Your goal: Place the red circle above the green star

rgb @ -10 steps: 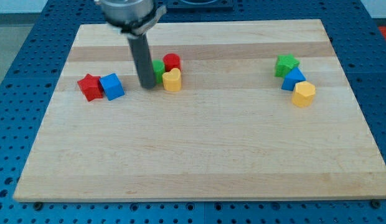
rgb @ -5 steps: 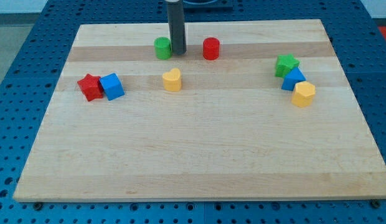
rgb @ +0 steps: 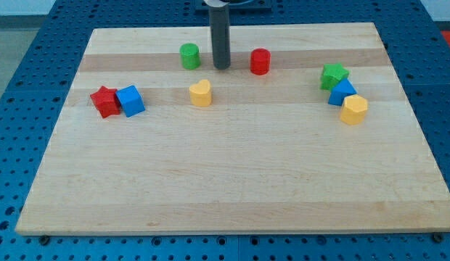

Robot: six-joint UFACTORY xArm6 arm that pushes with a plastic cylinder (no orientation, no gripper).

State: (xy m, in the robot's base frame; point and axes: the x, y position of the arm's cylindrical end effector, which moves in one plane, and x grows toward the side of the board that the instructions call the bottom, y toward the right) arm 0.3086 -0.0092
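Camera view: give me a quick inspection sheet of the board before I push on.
Surface: wooden board on a blue perforated table.
Job's things: red circle near the view's top; green star toward the view's right, touching a blue block.
Clutter: green circle, yellow heart, red star against a blue cube, yellow block.
Grippers: none; my tip sits between the green circle and the red circle, touching neither.
Cables: nothing seen.
Surroundings: grey floor at the view's top left, something red at the top right edge.
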